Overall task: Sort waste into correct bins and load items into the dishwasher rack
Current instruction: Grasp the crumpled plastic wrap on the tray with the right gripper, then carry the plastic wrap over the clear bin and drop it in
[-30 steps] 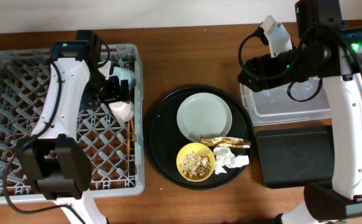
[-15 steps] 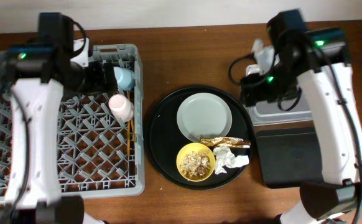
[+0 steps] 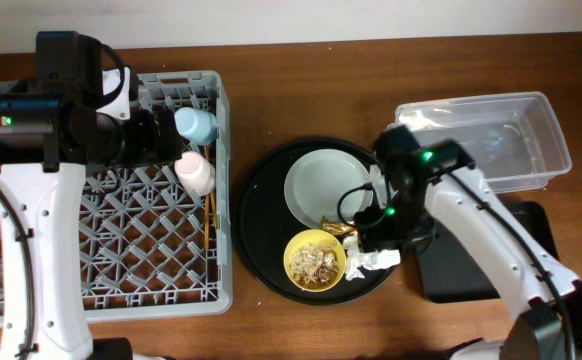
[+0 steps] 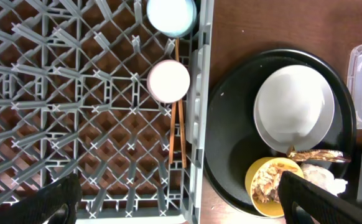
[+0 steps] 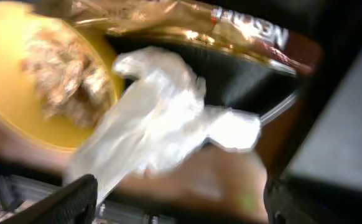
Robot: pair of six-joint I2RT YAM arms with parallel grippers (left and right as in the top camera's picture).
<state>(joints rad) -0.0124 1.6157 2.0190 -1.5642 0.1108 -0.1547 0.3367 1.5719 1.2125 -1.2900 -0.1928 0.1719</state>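
The grey dishwasher rack holds the light blue cup, the pink cup and the chopsticks along its right side. My left gripper is open and empty above the rack, just left of the cups; the left wrist view shows its fingers wide apart. The pale plate, the yellow bowl of food scraps, the gold wrapper and the white tissue lie on the round black tray. My right gripper is open just over the tissue.
The clear tub stands at the back right. The shallow black tray lies in front of it, partly under my right arm. Bare wooden table lies between rack and round tray.
My right arm has swung from the clear tub down to the tissue on the round tray. My left arm has drawn back from the cups, which stand in the rack.
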